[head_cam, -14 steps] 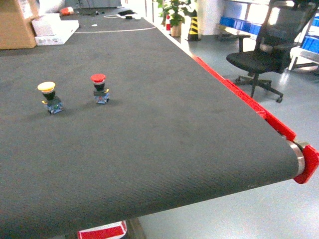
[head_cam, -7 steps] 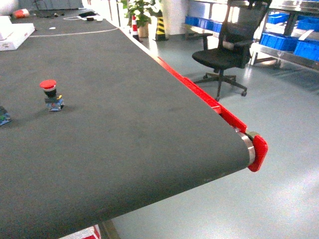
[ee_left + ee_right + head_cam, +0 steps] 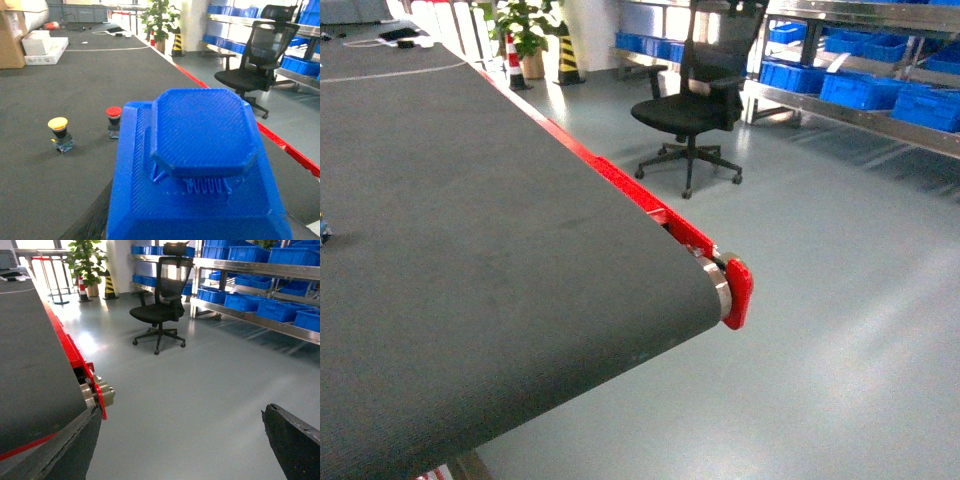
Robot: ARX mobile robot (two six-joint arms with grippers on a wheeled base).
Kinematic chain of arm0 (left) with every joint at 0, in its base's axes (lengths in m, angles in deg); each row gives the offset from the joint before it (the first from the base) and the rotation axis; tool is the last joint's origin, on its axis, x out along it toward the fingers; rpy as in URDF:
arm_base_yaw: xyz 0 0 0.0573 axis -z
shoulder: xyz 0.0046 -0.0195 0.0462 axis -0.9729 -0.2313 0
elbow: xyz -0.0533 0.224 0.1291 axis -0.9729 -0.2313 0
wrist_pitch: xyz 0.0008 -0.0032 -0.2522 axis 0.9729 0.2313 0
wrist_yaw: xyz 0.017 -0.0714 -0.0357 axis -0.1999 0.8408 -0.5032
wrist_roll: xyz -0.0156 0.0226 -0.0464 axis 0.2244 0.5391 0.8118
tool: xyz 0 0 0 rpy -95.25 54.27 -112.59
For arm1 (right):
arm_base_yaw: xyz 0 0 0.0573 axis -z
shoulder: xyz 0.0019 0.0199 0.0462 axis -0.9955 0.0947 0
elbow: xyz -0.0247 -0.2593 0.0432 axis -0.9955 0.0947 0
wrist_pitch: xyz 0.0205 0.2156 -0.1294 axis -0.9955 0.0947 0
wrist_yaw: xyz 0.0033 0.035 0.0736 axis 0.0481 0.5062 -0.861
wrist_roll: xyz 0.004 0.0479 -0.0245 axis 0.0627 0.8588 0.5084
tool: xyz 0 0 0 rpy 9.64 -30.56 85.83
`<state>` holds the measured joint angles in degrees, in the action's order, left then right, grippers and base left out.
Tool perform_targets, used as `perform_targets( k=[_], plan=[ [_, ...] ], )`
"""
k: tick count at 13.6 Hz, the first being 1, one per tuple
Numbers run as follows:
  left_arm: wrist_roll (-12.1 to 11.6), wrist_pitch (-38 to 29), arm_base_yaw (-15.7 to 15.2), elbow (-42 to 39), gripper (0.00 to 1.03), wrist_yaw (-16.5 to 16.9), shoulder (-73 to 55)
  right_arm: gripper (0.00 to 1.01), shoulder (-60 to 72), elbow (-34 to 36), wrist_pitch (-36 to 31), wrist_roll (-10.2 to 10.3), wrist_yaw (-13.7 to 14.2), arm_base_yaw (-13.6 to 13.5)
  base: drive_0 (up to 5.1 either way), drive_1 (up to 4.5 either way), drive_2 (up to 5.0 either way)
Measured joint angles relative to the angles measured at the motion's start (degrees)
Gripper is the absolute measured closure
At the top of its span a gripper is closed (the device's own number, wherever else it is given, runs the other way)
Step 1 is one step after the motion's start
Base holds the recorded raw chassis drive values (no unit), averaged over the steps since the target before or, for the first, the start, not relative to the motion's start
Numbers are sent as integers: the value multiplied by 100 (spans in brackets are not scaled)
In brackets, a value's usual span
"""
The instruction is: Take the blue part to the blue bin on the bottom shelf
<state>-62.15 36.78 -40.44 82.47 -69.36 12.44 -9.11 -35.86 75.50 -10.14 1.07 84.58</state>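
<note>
The blue part [image 3: 200,160], a big ribbed plastic piece with an octagonal top, fills most of the left wrist view. My left gripper [image 3: 197,227] is shut on it above the dark belt; dark fingers show at its lower left and lower right. Blue bins [image 3: 250,302] stand in a row on the lowest tier in view [image 3: 280,325] of a steel rack across the room, also in the head view as blue bins [image 3: 865,88]. My right gripper [image 3: 185,450] hangs open over the grey floor with nothing between its fingers [image 3: 295,445]. Neither gripper shows in the head view.
The dark conveyor belt [image 3: 470,250] ends at a red end cap [image 3: 737,292]. A yellow push-button [image 3: 59,131] and a red push-button [image 3: 114,120] stand on the belt. A black office chair [image 3: 695,95] sits between belt and rack. Potted plant [image 3: 525,30] at the back.
The head view has swung right: both push-buttons slid out of view on the left, and the chair, the floor and the rack with blue bins now fill more of the picture.
</note>
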Motion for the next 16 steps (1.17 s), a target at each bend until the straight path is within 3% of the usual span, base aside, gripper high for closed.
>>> perform_targets(
  k=[16],
  plan=[
    [0, 0, 0, 0, 60, 0, 0, 3, 0, 0, -2, 2, 0, 0, -168, -168, -168]
  ],
)
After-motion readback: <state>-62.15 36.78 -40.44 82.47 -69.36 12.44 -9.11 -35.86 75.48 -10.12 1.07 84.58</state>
